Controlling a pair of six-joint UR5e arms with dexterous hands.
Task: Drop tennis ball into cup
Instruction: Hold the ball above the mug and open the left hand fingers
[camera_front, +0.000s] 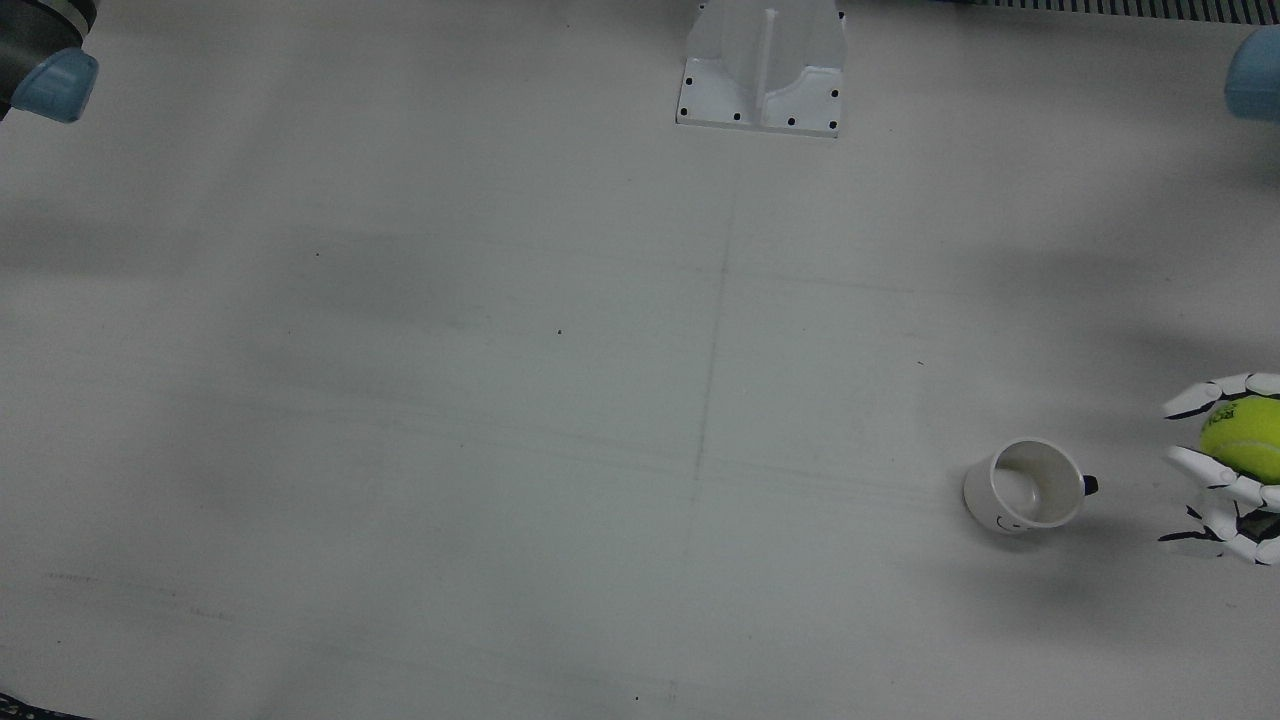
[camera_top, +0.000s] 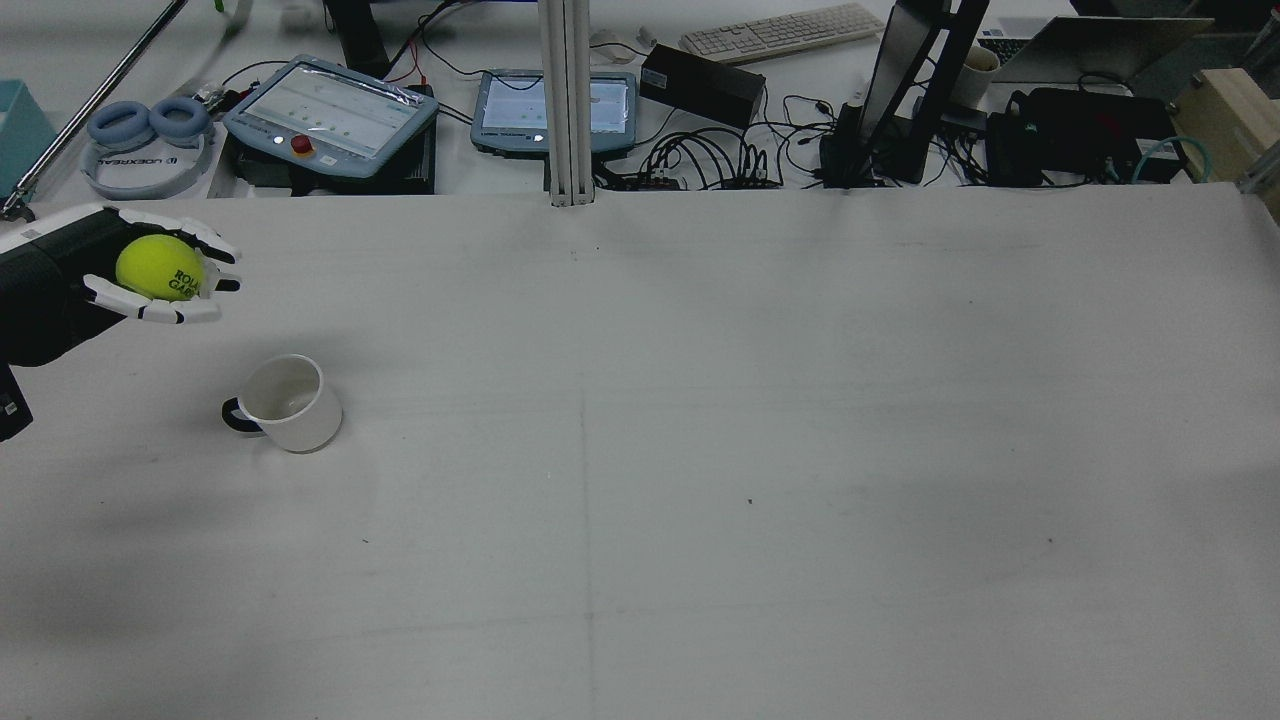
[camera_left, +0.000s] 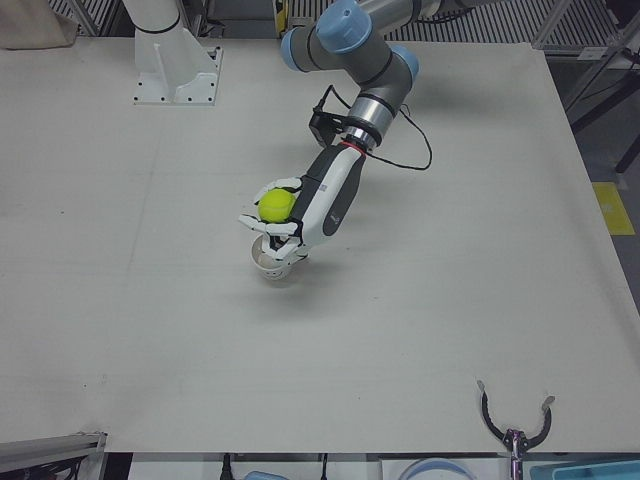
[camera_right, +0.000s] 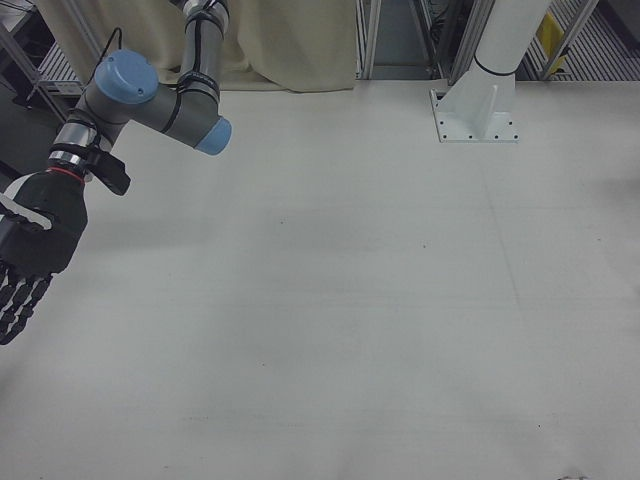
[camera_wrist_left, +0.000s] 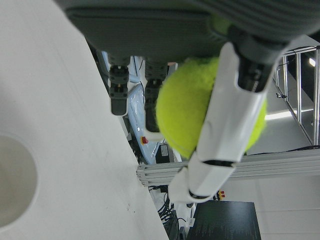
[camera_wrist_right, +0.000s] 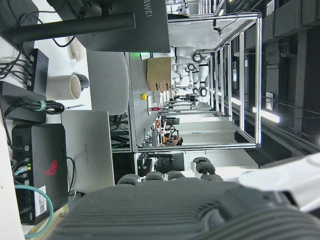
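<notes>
Tennis ball (camera_top: 160, 268), bright yellow-green with black lettering, sits clasped in the left hand (camera_top: 150, 275) above the counter (camera_top: 700, 400), near an upright white cup (camera_top: 290, 402) with a dark handle. Right hand (camera_right: 30, 255) hangs empty, fingers extended.

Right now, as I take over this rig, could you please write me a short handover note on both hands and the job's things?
Left robot hand: shut on the tennis ball, raised above the table.
Right robot hand: holds nothing, fingers apart, parked off at its own edge of the table.
Cup: upright on the table, empty, handle pointing toward the left arm's side.
Done: the ball is picked up and carried close to the cup.
Left: the rear and front views put the ball off to one side of the cup, not over its mouth; line it up, then release.
</notes>
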